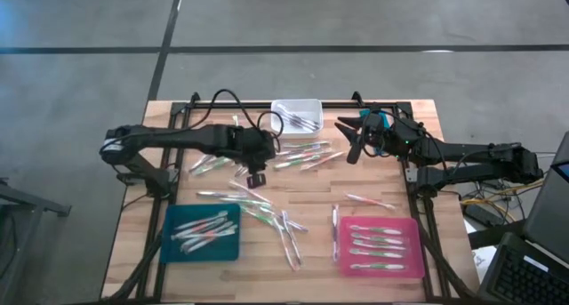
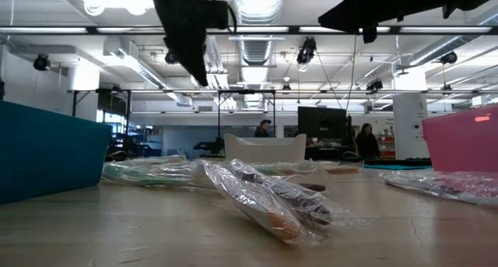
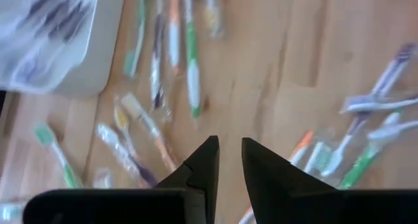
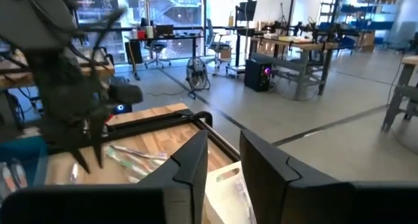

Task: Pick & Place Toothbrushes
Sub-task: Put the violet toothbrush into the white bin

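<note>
Wood shows under everything: the toothbrushes point(image 1: 267, 203) lie scattered loose over the bench point(image 1: 391, 185), most of them below and around the left end effector point(image 1: 258, 177), a few more beside the right end effector point(image 1: 354, 151). Some already lie sorted in the teal tray point(image 1: 178, 244) and the pink tray point(image 1: 411, 259), so the loose pile looks like stock still to be cleared. The left end effector hangs over the pile with its fingers point(image 3: 199, 168) nearly together, a narrow gap between them and nothing in it — likely poised to pick. The right one is lifted near the white bin point(image 1: 298, 112), tilted up toward the room; its fingers point(image 4: 192, 159) stand a little apart, empty. The low view shows the clear wrappers — and both arms well off the bench.
</note>
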Controlling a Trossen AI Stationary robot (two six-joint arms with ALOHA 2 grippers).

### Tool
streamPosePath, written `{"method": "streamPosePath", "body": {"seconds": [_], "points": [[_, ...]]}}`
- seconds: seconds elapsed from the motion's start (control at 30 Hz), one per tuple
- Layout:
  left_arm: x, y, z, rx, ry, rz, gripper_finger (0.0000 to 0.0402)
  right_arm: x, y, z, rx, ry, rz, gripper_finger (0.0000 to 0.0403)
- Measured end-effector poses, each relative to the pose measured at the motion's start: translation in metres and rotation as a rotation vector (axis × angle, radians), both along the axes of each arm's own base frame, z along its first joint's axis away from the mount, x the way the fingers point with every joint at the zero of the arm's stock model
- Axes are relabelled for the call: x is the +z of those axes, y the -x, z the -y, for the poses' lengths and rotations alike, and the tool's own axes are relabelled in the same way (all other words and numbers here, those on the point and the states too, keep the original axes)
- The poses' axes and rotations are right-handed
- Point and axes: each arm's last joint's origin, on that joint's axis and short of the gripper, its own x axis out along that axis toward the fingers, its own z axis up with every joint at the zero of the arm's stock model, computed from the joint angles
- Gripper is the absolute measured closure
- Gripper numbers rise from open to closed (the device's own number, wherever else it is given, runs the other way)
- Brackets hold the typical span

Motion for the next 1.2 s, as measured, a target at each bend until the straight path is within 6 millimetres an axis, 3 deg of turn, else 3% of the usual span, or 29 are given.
{"method": "streamPosePath", "body": {"seconds": [0.3, 0.6, 0.77, 1.2], "points": [[-0.026, 0.010, -0.026, 0.212, 0.066, -0.036, 0.0332, -0.009, 0.001, 0.000, -0.001, -0.023, -0.022, 0.0349], [-0.022, 0.035, -0.046, 0.340, 0.097, -0.137, 0.0333, -0.028, 0.003, 0.000, -0.002, -0.031, -0.080, 0.0354], [-0.024, 0.056, -0.053, 0.399, 0.106, -0.137, 0.0333, -0.026, 0.002, 0.000, -0.001, -0.026, -0.060, 0.0337], [-0.059, 0.121, -0.075, 0.676, 0.151, -0.204, 0.0333, -0.027, 0.002, 0.000, -0.001, -0.027, -0.066, 0.0295]]}}
